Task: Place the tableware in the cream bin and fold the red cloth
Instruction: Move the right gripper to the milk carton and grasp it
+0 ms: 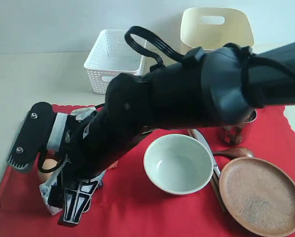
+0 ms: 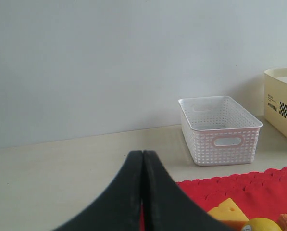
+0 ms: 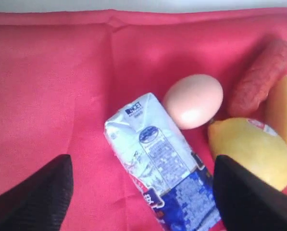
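The pale grey-green bowl (image 1: 178, 163) sits on the red cloth (image 1: 137, 207), with the brown plate (image 1: 261, 195) at its right. The steel cup (image 1: 236, 131), dark spoon (image 1: 236, 152), knife (image 1: 206, 143) and chopsticks (image 1: 217, 190) lie between and behind them. The cream bin (image 1: 216, 29) stands behind the cloth. My right gripper (image 3: 143, 168) has reached across to the left end of the cloth. It is open, a finger on each side of a milk carton (image 3: 157, 163) lying flat. My left gripper (image 2: 143, 159) is shut on nothing.
A white perforated basket (image 1: 115, 59) stands left of the cream bin. An egg (image 3: 193, 100), lemon (image 3: 251, 149), sausage (image 3: 258, 77) and cheese (image 3: 282, 110) lie beside the carton. The right arm hides much of the cloth's middle.
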Action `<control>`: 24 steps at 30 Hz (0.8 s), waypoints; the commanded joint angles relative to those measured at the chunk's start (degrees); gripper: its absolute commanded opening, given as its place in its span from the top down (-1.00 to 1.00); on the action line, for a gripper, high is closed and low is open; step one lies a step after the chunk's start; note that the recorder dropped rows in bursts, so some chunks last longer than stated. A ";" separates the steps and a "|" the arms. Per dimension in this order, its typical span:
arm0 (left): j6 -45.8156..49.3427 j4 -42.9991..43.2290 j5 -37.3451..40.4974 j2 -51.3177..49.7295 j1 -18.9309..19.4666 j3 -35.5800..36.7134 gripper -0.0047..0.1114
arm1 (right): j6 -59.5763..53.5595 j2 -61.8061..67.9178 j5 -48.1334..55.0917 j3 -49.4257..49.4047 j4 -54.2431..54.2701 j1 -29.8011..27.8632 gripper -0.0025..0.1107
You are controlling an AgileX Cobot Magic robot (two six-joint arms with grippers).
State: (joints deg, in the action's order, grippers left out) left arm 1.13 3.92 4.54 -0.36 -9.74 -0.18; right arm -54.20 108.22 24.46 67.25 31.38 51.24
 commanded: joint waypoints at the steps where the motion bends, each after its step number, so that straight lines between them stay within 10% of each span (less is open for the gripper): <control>1: -0.42 0.00 0.07 0.36 -0.25 0.18 0.91 | -7.05 3.09 1.75 3.09 -1.17 0.36 -0.38; 19: -0.42 0.00 0.07 0.36 -0.25 0.18 0.91 | -10.26 13.15 4.55 8.61 -8.59 0.75 -0.36; 24: -0.42 0.00 0.07 0.36 -0.25 0.18 0.91 | -10.26 13.15 4.55 8.61 -8.94 0.75 -0.02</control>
State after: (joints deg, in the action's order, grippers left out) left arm 1.13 3.92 4.54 -0.36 -9.74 -0.18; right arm -64.34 121.08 27.56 75.70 22.69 51.90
